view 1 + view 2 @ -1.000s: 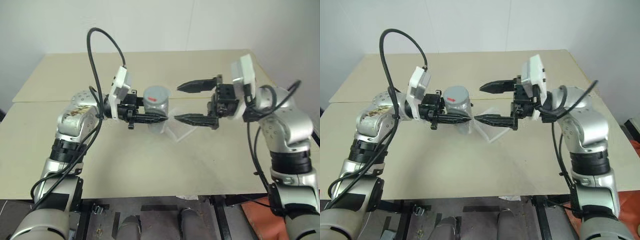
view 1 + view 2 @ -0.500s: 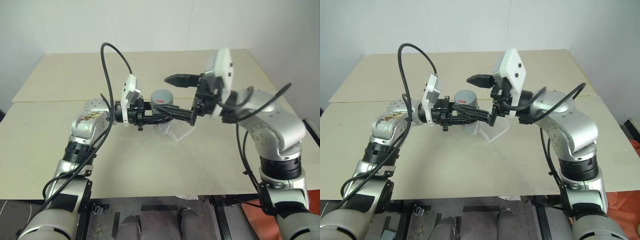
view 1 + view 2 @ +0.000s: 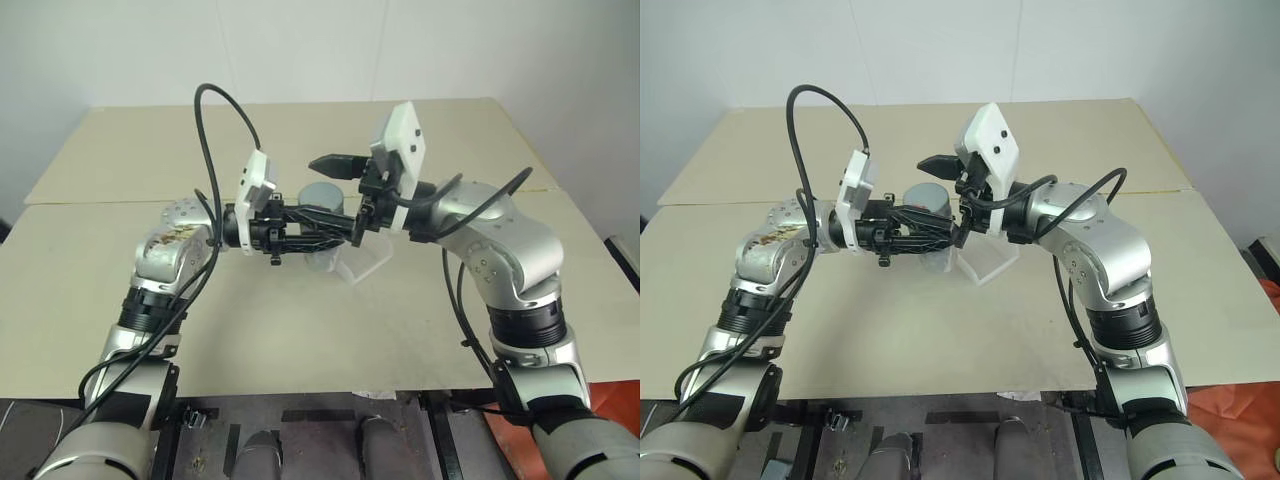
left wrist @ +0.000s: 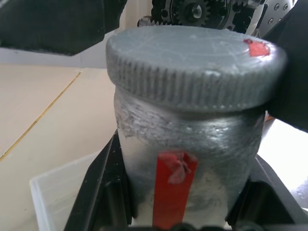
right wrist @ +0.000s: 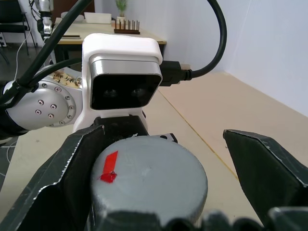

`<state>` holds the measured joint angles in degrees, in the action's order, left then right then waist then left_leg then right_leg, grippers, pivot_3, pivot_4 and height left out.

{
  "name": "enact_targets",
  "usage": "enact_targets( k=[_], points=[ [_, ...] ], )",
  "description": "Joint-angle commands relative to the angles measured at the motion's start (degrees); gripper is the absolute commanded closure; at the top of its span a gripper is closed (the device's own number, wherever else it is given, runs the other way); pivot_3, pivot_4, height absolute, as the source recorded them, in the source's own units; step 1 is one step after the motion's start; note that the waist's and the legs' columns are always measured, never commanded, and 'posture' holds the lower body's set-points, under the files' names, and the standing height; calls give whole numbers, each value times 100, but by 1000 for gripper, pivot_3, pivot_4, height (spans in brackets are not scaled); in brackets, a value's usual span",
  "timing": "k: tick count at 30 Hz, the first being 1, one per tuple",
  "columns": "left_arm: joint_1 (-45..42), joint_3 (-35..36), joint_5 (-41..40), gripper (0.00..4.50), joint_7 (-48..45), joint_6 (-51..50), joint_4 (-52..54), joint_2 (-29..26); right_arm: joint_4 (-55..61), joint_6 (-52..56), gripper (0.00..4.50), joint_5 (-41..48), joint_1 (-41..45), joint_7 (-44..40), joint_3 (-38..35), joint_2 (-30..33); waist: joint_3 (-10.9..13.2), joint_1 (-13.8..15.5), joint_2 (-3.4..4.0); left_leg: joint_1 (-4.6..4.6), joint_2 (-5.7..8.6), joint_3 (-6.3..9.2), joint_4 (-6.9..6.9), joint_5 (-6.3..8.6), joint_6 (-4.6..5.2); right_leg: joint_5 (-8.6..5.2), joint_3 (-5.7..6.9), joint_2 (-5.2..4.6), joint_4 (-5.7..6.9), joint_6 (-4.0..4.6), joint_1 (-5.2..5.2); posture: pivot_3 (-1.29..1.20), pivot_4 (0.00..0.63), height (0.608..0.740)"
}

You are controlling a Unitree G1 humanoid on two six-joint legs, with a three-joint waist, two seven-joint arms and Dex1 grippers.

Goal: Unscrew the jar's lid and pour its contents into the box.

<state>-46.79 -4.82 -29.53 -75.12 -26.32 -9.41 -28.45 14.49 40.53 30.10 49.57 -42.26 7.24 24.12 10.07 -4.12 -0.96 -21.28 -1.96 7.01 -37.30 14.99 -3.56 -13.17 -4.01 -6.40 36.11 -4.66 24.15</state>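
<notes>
Our left gripper (image 3: 318, 217) pinches the jar (image 4: 185, 163) above the box (image 3: 360, 262); the right gripper (image 5: 159, 183), spread wide from three o'clock, straddles the lid (image 5: 147, 180). Closing off-centre could slip and twist the jar loose.

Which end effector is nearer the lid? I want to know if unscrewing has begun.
Right. The right end effector stands open with its fingers on either side of the lid, not yet closed on it. The left end effector grips the jar below the lid.
</notes>
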Motion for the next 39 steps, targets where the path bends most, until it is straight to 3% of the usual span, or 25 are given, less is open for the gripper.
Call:
enact_targets(
  k=[1, 6, 14, 21, 29, 39],
  points=[
    [23, 236, -197, 2580, -333, 120, 266, -223, 87, 9, 10, -9, -11, 110, -417, 230, 0, 0, 0, 0, 0, 0, 0, 0, 0, 0, 0, 0, 0, 0, 0, 0, 150, 740],
    [161, 311, -265, 2580, -621, 286, 381, -388, 90, 50, 10, 357, -195, 164, -892, 408, 0, -2, 1, 0, 0, 0, 1, 0, 0, 0, 0, 0, 0, 0, 0, 0, 150, 740],
    [206, 437, -385, 2580, -722, 286, 462, -417, -59, -114, 10, 125, -420, 104, -946, 889, 2, 1, 0, 0, 0, -1, 4, 0, 0, -1, 1, 0, -3, 1, -1, 0, 150, 740],
    [73, 388, -227, 2580, -619, 408, 71, -233, 226, 86, 10, 370, -150, 171, -1088, 840, 2, -7, 0, 0, 0, -2, 2, 0, 0, 0, -1, 0, -3, 0, 0, 0, 150, 740],
    [-274, 57, 86, 2580, -829, 769, -516, 170, 670, 441, 10, 678, 246, 335, -655, 360, 2, 6, 1, -1, 0, 0, 2, 0, 0, 0, 2, 0, -2, 1, -2, 0, 150, 740],
    [-411, 39, 188, 2580, -894, 929, -677, 284, 518, 315, 10, 189, 289, 326, -12, 179, 2, -3, 1, -1, 0, 1, 2, 0, -1, 0, 1, 0, -1, 1, 0, 0, 150, 740]
  ],
)
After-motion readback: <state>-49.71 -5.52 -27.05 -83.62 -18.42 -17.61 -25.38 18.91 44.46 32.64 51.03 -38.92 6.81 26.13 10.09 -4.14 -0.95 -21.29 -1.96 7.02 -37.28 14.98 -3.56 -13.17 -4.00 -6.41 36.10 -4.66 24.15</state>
